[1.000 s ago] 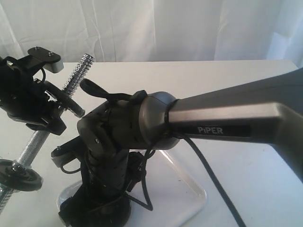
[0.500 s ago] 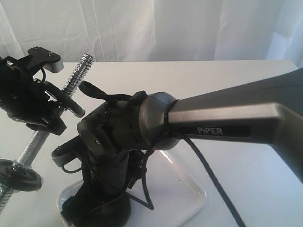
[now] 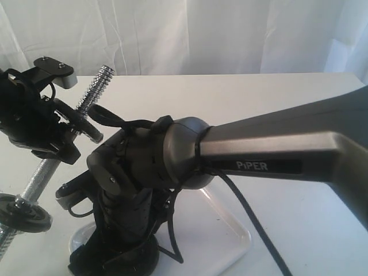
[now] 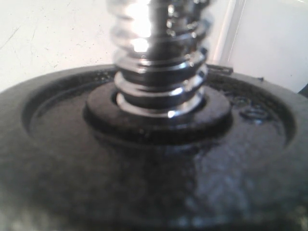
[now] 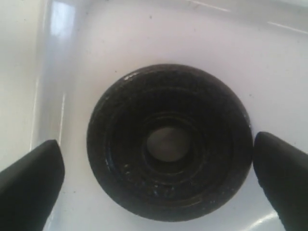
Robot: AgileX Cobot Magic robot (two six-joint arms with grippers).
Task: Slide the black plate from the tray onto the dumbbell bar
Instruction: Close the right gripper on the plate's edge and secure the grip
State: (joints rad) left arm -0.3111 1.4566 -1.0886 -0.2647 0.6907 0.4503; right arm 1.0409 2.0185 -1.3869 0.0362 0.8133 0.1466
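The black plate lies flat in the white tray, its centre hole facing up. My right gripper hangs open just above it, one fingertip on each side, neither touching the plate. In the exterior view the right gripper points down into the tray and hides the plate. My left gripper holds the dumbbell bar tilted, threaded end up. The left wrist view shows only the bar's thread passing through a rimmed black disc.
A second rimmed black disc sits low on the bar at the left edge. The right arm's grey link crosses the table from the right. A black cable hangs over the tray. White curtain behind the white table.
The right arm's wrist has sunk a little lower and leftward over the tray. The left arm and the bar have stayed still.
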